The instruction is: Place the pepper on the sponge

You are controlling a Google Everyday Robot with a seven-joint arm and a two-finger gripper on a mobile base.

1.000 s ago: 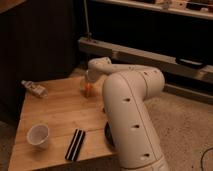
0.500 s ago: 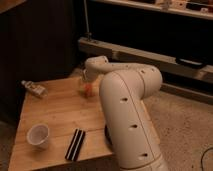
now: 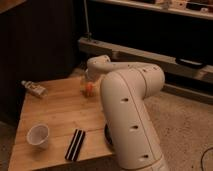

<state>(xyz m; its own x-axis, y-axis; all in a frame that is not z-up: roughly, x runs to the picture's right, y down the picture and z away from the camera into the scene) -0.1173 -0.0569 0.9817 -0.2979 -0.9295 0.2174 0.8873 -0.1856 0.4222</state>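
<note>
The wooden surface (image 3: 60, 112) fills the lower left of the frame, its left and near edges in view. A wide stretch of bare wood lies mid-surface between a bottle (image 3: 34, 89) lying near the far left corner, a white cup (image 3: 38, 136) near the front edge and a striped bar (image 3: 76, 145) just right of the cup. The white arm (image 3: 130, 110) rises from the lower right, bends at upper centre and reaches left over the far edge. Its tool (image 3: 89, 84) points down there. The orange pepper (image 3: 90, 90) sits right at its tip, but I cannot tell whether the part-open tool grips it.
</note>
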